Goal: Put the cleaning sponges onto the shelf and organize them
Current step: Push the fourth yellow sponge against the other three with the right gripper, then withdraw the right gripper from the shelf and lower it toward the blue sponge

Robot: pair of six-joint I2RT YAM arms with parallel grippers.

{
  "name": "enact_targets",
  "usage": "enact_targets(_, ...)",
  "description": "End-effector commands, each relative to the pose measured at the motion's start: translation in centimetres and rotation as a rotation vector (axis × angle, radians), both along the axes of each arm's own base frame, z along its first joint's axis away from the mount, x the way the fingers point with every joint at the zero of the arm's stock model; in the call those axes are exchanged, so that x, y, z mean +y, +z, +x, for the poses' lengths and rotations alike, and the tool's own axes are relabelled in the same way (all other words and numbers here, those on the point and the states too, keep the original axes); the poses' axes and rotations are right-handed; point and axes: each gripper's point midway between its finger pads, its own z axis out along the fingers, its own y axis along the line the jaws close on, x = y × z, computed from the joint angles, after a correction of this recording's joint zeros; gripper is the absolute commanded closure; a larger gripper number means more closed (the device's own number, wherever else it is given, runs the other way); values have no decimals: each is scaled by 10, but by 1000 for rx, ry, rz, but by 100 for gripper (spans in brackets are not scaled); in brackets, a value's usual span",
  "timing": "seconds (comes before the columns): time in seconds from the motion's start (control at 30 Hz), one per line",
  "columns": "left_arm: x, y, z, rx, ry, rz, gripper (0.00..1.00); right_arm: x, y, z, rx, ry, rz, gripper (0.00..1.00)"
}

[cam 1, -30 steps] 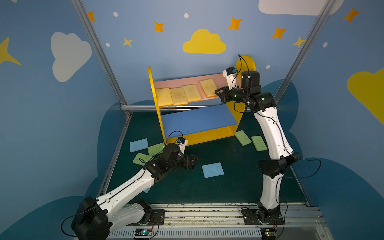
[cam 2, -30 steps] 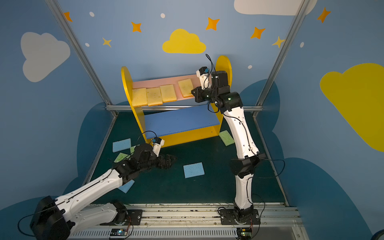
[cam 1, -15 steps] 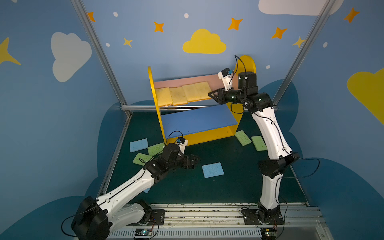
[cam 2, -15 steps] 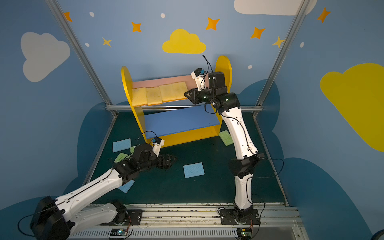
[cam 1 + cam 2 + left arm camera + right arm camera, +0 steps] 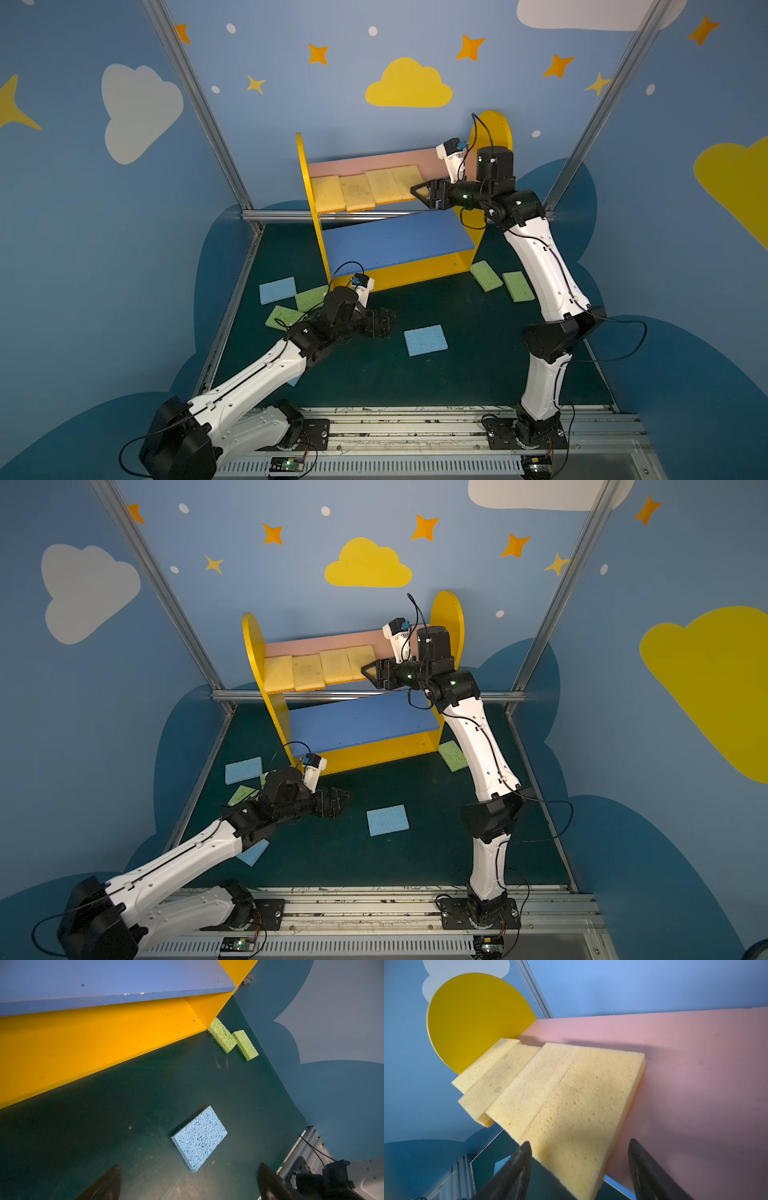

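The right fingers (image 5: 519,1159) are held apart at the front edge of the pink upper board (image 5: 695,1064) of the shelf (image 5: 415,270), and nothing is clamped: the nearest yellow sponge (image 5: 581,1105) is seen lying flat between them, one finger close against its side, the other parted from it by a strip of bare pink. Beyond it, further from the fingers, three more yellow sponges (image 5: 357,192) are lined up edge to edge toward the far side panel (image 5: 471,1022) — all four are laid on the board with their front ends overhanging it. The left fingers (image 5: 110,1180) are likewise spread wide over the dark green counter (image 5: 104,1126), with nothing between them; a light blue sponge (image 5: 199,1138) is found just ahead of them, flat on the counter. Further ahead, two light green sponges (image 5: 222,1034) are set side by side at the corner of the shelf's yellow base. Behind the left fingers, beside that arm, a second blue sponge (image 5: 277,289) and two more green sponges (image 5: 311,297) are scattered on the counter — and a third blue sponge (image 5: 253,852) is partly covered by the arm in a top view.
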Motion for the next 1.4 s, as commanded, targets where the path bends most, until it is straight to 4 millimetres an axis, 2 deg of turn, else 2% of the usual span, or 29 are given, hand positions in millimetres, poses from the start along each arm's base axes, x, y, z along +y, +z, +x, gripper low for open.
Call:
enact_targets(0.0, 9, 0, -2, -6, 20, 25, 0, -14, 33, -17, -66, -8, 37, 21)
enact_targets(0.13, 16, 1, -3, -10, 42, 33, 0, -26, 42, -26, -94, -29, 40, 18)
enact_targets(0.27, 19, -3, -6, -1, 43, 39, 0, -47, 46, -40, -79, -97, 43, 18)
enact_targets(0.43, 17, -20, -12, 35, 25, 33, 2, -75, 18, -65, 8, -194, 83, 19)
enact_targets(0.53, 14, -37, -16, 76, 5, 37, 10, -92, -6, -80, 67, -229, 139, 26)
enact_targets(0.6, 10, -49, -20, 107, -10, 27, 17, -100, -26, -90, 118, -224, 176, 31)
enact_targets(0.7, 0, -65, -27, 136, -26, 10, 25, -98, -66, -106, 211, -178, 207, 40)
enact_targets(0.83, -21, -83, -36, 137, -55, 14, 27, -101, -140, -116, 359, -197, 168, 46)
enact_targets(0.93, -36, -99, -40, 156, -82, 23, 31, -104, -203, -121, 499, -207, 135, 46)
enact_targets(1.03, -49, -117, -44, 183, -103, 30, 38, -113, -246, -123, 589, -243, 118, 35)
enact_targets(1.1, -59, -123, -46, 185, -118, 30, 41, -118, -266, -124, 642, -272, 109, 30)
enact_targets(1.2, -72, -130, -48, 186, -135, 50, 44, -123, -292, -127, 721, -298, 73, 33)
enact_targets(1.37, -88, -141, -52, 215, -167, 66, 50, -123, -332, -127, 888, -315, -7, 60)
